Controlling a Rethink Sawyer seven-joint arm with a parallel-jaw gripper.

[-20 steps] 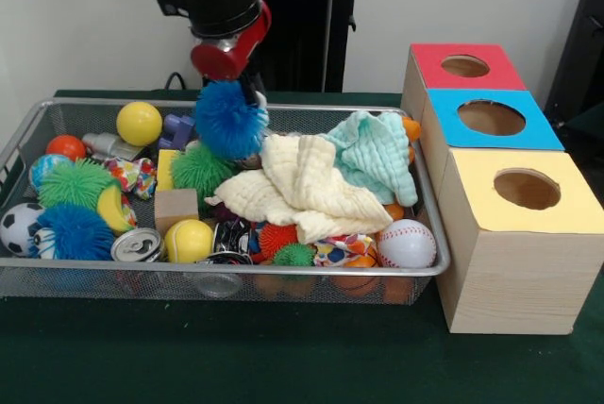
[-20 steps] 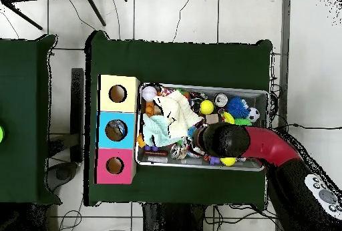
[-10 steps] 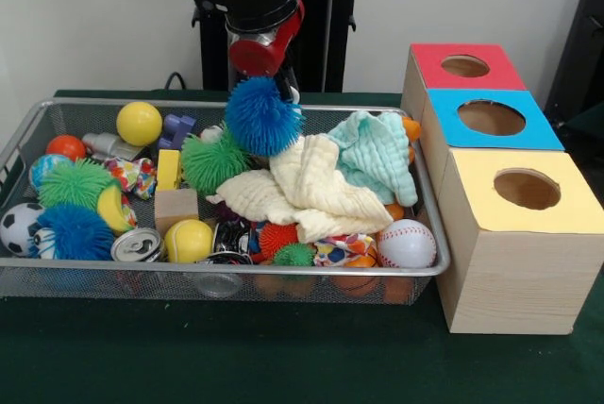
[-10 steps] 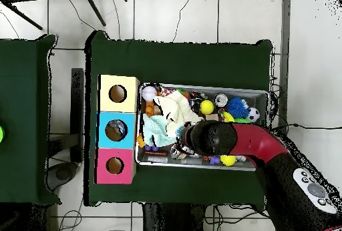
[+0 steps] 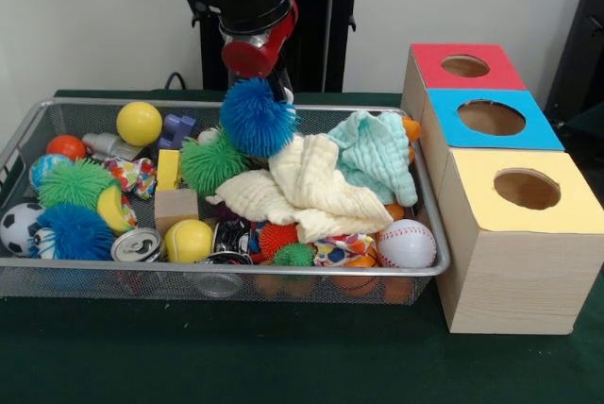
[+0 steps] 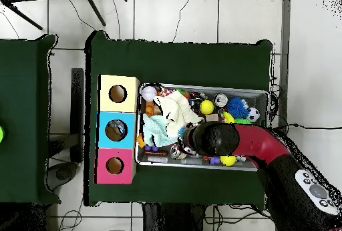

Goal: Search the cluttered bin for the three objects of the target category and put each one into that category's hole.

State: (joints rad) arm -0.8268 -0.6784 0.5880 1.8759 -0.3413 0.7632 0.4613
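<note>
My gripper [image 5: 272,91] hangs over the back middle of the wire bin [image 5: 236,272], shut on a blue spiky ball [image 5: 257,118] held just above the clutter. A second blue spiky ball [image 5: 74,231] lies at the bin's front left. Green spiky balls sit at the left [image 5: 75,183] and under the held ball [image 5: 209,162]. Small orange [image 5: 276,237] and green [image 5: 294,254] spiky balls lie near the front. In the overhead view the arm [image 6: 224,139] covers the gripper and the held ball.
Three boxes with round holes stand right of the bin: red-topped [image 5: 444,53], blue-topped [image 5: 444,104], yellow-topped [image 5: 472,168]. Cream [image 5: 302,187] and mint [image 5: 377,154] cloths lie between the gripper and the boxes. Balls, a can [image 5: 137,246] and blocks fill the bin.
Over the second the gripper carried the blue spiky ball to the right and slightly up. In the last half second it drifted back a little to the left.
</note>
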